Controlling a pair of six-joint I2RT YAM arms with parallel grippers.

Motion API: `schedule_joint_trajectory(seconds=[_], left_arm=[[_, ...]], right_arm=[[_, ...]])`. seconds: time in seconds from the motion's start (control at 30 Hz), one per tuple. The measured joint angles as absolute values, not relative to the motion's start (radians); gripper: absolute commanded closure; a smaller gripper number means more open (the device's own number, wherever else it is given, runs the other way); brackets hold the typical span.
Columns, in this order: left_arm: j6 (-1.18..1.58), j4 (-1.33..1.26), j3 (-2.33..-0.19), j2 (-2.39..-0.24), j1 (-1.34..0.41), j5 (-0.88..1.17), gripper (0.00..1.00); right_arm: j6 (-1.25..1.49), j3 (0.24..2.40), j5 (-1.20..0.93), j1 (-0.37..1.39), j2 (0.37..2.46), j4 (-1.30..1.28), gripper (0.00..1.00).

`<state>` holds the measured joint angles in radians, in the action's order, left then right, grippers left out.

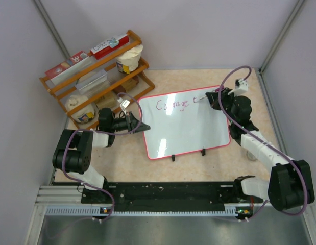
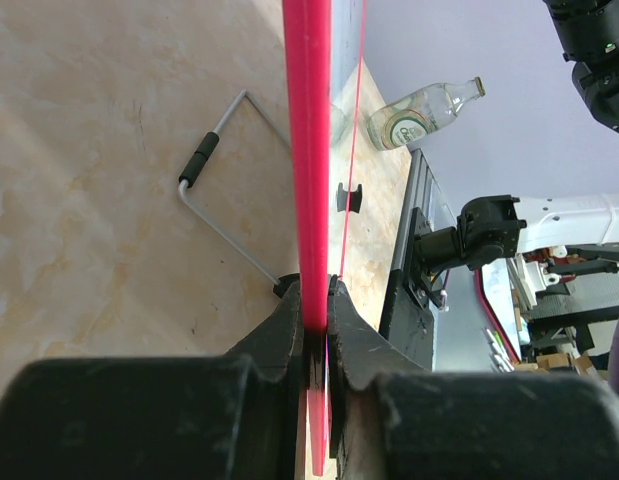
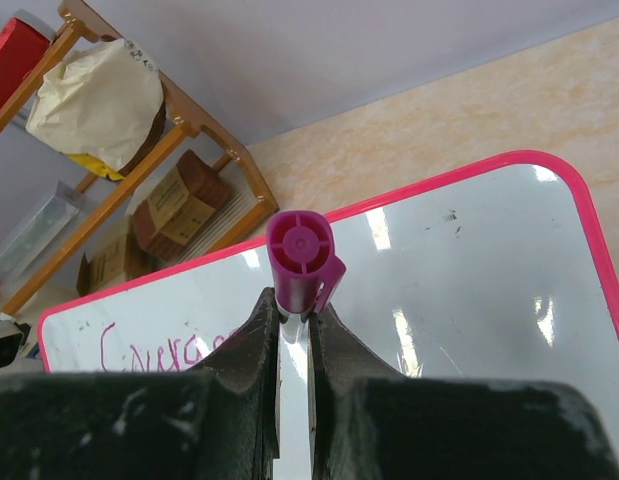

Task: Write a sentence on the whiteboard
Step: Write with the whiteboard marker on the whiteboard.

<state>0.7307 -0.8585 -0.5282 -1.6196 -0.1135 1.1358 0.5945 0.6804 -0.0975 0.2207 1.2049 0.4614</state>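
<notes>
Mid-writing. Tilted white pink-rimmed whiteboard [image 1: 188,127] stands centre of beige surface [image 1: 249,81]. Left hand [image 2: 316,300] pinches its rim; right hand [image 3: 294,310] pinches purple plastic marker [image 3: 301,255]. Purplish cursive sentence [image 1: 173,105] shows "Courage"; next: cont. rightwards w/ steady tip contact.

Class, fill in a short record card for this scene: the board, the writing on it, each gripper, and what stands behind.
whiteboard: on the table, pink rim, two black clips at its near edge
sentence: unfinished; only "Courage" is legible, on the top line
left gripper: shut on the board's left edge
right gripper: shut on a purple marker, at the end of the word
behind: wooden shelf at far left
</notes>
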Motion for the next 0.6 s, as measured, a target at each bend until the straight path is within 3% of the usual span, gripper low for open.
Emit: schedule_joint_trajectory(seconds=[0.6], left_arm=[[0.731,-0.859,-0.528,-1.62,-0.114,1.136,1.0]], right_arm=[[0.588,0.674,-0.068,0.22,1.184,0.435,1.0]])
